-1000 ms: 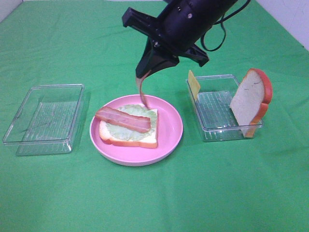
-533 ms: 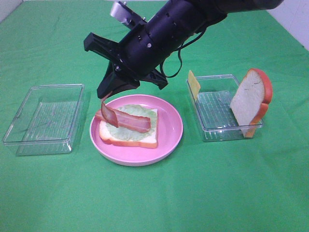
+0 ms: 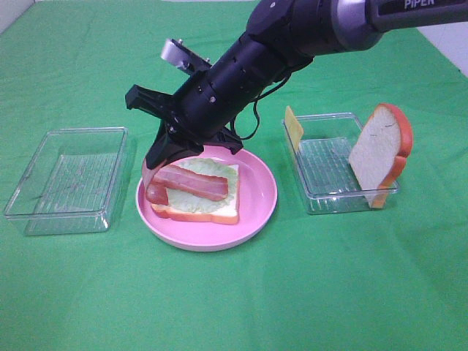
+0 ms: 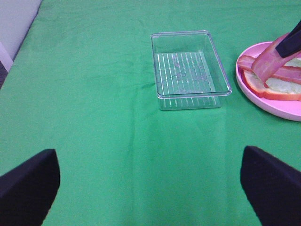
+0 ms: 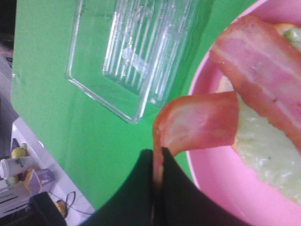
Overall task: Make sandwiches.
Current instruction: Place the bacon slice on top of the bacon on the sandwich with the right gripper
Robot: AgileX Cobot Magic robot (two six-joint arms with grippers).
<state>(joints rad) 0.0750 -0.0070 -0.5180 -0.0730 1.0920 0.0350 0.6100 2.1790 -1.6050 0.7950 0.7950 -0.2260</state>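
Sandwich point(image 3: 197, 212) on plate point(image 3: 260, 201) btwn L tray point(image 3: 69, 179), R tray point(image 3: 329, 172).

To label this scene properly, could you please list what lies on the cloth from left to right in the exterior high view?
In order: left clear tray → pink plate with the open sandwich → yellow cheese square → leaning bread slice.

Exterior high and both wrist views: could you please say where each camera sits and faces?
Exterior high: above the green cloth, facing down at the pink plate; the right arm reaches across.
Left wrist: high over the cloth, facing the left clear tray; the left gripper, open, shows two dark fingertips.
Right wrist: looks down past the shut right gripper at its bacon strip.
Shared: both wrist views show that tray and strip.
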